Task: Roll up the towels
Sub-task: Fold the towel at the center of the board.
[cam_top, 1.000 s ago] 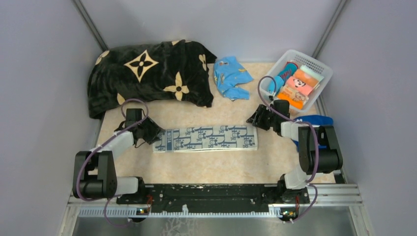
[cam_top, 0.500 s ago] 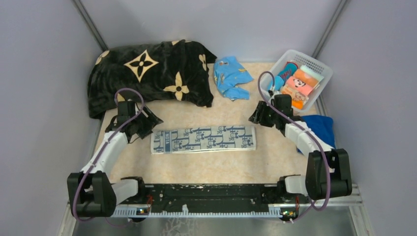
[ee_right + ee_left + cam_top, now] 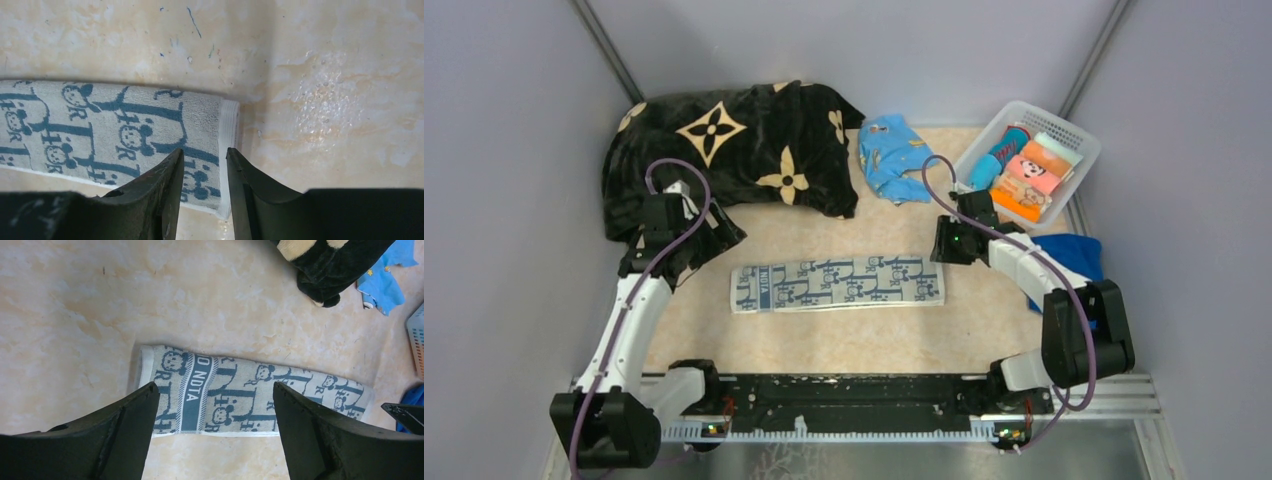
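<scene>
Flat, oblong terry towel (image 3: pixel 839 284) on marbled tabletop (image 3: pixel 874 335); left jaws spread wide, right jaws narrowly parted, empty

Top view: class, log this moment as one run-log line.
white printed towel: flat strip, unrolled | left gripper: open, clear of left end | right gripper: narrowly open over right end, empty

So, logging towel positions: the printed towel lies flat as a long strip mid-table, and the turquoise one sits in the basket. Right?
Yes: the top view shows the turquoise towel in the basket, not on the table between the black blanket and the basket. The printed towel is right too.
</scene>
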Motion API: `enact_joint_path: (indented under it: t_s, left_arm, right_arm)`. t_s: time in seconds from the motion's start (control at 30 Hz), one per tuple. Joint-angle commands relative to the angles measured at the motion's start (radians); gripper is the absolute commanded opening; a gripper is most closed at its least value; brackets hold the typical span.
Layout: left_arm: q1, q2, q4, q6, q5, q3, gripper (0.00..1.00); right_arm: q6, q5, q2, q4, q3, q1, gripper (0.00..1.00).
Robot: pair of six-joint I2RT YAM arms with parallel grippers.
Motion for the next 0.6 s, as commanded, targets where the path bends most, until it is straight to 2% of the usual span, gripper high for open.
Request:
enact_joint_path:
  t_s: [0.0,0.2,0.37,0.47,0.57]
  left_arm:
    - [0.005,0.024,0.036,0.015,0.072,-0.037,0.89]
    - [0.006,0.088,-0.024,0.060,0.093,0.003,0.90]
    - [0.005,0.060,-0.032,0.098,0.064,0.016,0.90]
    - [0.006,0.048,-0.028,0.120,0.050,0.019,0.91]
    - [0.006,0.053,-0.024,0.141,0.061,0.027,0.91]
  right_arm:
    - [0.014,-0.041,0.026,0.075,0.070,0.008,0.37]
    - [0.010,-0.052,0.146,0.133,0.079,0.008,0.31]
    - [0.007,-0.005,0.235,0.109,0.080,0.008,0.30]
    - [-0.007,0.019,0.217,0.068,0.084,0.010,0.29]
    - [-0.032,0.057,0.152,0.001,0.121,0.016,0.33]
